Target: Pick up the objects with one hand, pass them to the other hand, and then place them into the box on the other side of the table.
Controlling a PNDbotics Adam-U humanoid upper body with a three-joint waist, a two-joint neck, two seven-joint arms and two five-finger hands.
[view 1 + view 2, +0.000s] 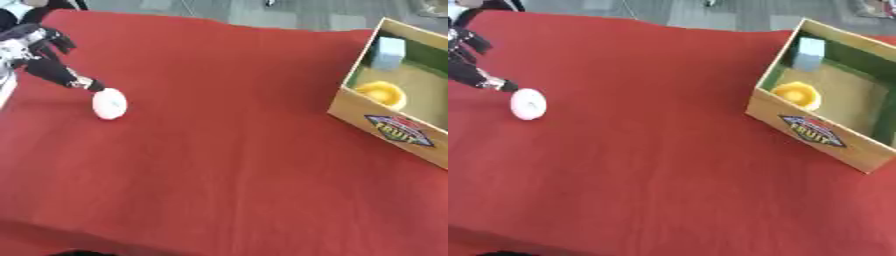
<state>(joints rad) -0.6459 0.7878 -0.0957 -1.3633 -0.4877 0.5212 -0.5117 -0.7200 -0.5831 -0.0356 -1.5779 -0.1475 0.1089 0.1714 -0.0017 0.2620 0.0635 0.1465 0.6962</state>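
Observation:
A white round object (109,103) lies on the red table at the left. My left hand (45,55) comes in from the upper left, black with silver joints. One of its straight fingers (86,84) reaches down to the white object's upper edge; the others are spread above. It holds nothing. At the right stands a cardboard box (815,131) with a fruit label. Inside it lie a yellow object (796,94) and a pale blue block (808,52). My right hand shows in neither view.
The red tablecloth (227,150) covers the whole table. Its front edge runs along the bottom left, and grey floor shows beyond the far edge. The box stands askew by the right edge.

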